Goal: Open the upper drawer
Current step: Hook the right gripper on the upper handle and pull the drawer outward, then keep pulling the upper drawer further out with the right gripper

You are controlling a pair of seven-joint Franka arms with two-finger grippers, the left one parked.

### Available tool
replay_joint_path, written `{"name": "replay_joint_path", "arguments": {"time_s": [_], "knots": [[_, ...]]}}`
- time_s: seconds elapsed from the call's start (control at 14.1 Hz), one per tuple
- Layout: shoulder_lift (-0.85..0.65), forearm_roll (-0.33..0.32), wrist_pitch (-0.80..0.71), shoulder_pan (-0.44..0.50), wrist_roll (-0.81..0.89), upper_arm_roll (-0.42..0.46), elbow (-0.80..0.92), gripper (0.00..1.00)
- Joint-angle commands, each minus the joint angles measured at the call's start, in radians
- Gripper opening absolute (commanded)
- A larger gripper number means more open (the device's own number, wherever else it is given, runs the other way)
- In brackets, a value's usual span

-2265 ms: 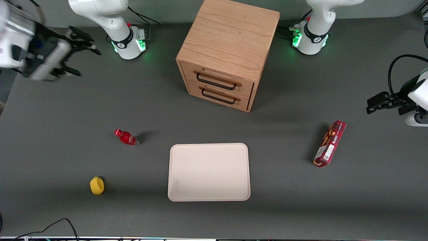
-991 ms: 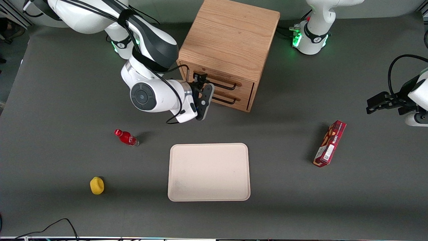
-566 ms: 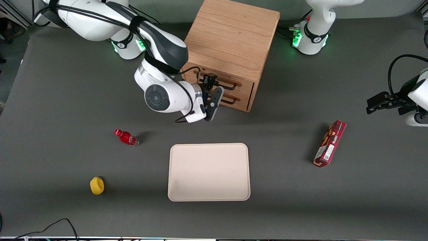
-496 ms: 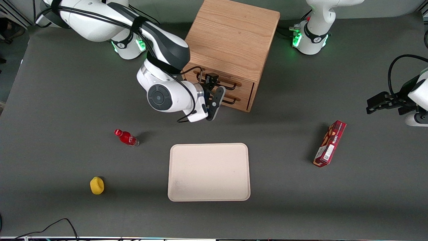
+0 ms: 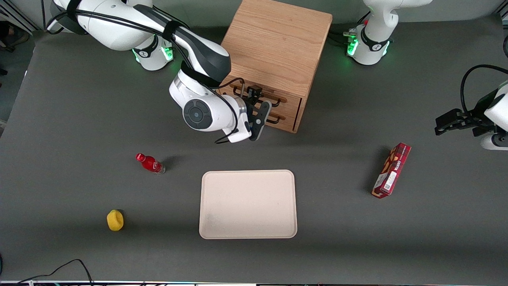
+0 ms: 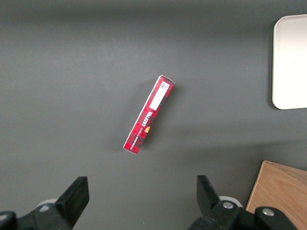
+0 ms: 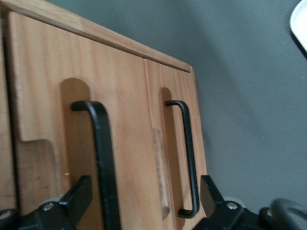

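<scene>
The oak cabinet [image 5: 278, 43] stands near the robot bases, its two drawer fronts facing the front camera. The upper drawer [image 5: 289, 102] [image 7: 43, 96] sits flush and closed, as does the lower drawer [image 5: 283, 120] [image 7: 170, 96]. My right gripper [image 5: 260, 104] [image 7: 144, 201] is open, close in front of the drawer fronts, turned so its fingers [image 7: 79, 194] stand one above the other. In the right wrist view the fingers straddle both black handles: the upper drawer's handle [image 7: 103, 158] lies just inside one finger, the lower handle [image 7: 189, 158] just inside the other. Nothing is gripped.
A cream tray [image 5: 248, 204] lies nearer the front camera than the cabinet. A small red bottle [image 5: 150, 163] and a yellow object [image 5: 115, 220] lie toward the working arm's end. A red box [image 5: 391, 170] [image 6: 148, 114] lies toward the parked arm's end.
The right arm swung in from its end of the table to the cabinet front. Over the last second the open gripper slid along the drawer fronts toward the handles' middle.
</scene>
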Motion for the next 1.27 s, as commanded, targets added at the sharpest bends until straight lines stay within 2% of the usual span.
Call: {"name": "replay_joint_path", "arguments": {"time_s": [0.0,1.2], "knots": [[0.049,-0.066,0.027,-0.007,0.027,0.013,0.012,1.00],[0.178,-0.077,-0.077,-0.008,0.017,-0.113,0.330,1.00]]}}
